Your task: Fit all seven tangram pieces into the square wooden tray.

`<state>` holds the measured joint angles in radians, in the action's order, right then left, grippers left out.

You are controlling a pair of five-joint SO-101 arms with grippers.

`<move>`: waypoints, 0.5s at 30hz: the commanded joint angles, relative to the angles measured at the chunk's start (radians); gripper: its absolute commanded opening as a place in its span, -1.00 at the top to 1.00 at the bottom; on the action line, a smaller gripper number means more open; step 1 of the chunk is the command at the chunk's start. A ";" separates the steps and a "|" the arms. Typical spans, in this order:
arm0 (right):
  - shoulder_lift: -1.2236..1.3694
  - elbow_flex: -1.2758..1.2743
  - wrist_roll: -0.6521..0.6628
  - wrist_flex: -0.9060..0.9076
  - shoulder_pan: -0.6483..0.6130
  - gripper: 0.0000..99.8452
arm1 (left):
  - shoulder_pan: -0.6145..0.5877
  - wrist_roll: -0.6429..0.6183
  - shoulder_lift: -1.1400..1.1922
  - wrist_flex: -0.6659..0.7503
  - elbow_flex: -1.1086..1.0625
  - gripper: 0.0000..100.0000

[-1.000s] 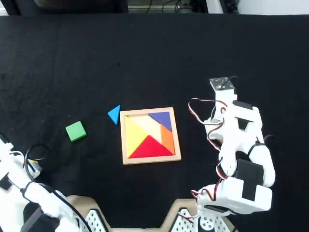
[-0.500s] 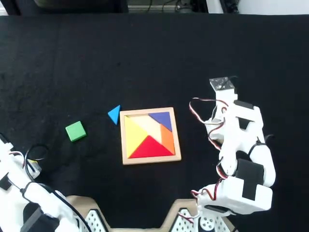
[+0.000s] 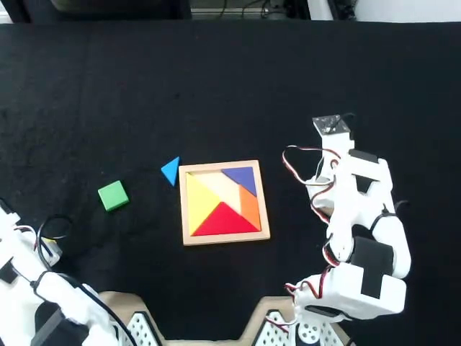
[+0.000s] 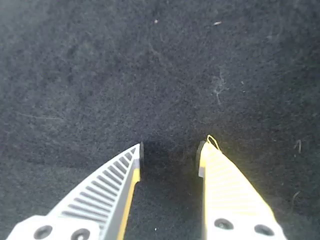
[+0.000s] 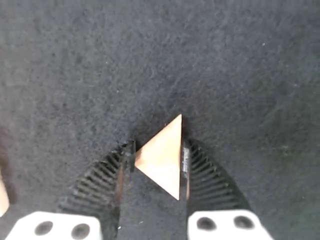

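Two pcs lie outside the square wooden tray: small blue triangle just left, green square block farther left. Right end effector pinches a pale orange triangle, corner-to-edge grip, may twist out. Left end effector half-open, empty.

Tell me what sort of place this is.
Probably a robotics lab bench: a black-cloth table, two white robot arms, a wooden tangram tray, and the right gripper closed on a pale triangle.

No writing, label, number or sign can be read on the wooden tray, the green square, the blue triangle, the pale triangle, the black counter or the white arms
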<state>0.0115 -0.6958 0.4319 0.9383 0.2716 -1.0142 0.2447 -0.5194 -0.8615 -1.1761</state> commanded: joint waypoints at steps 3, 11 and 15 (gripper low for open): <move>-0.005 0.010 0.003 0.005 0.000 0.87 | 0.018 -0.006 -0.012 0.006 -0.004 0.60; -0.096 0.028 -0.015 0.057 0.018 0.97 | 0.018 -0.006 -0.012 0.006 -0.004 0.60; -0.268 0.005 -0.020 0.100 0.021 0.98 | 0.018 -0.006 -0.012 0.006 -0.004 0.60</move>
<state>-0.0852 -0.6928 0.4227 1.0042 0.2793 -1.0142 0.2447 -0.5194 -0.8615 -1.1761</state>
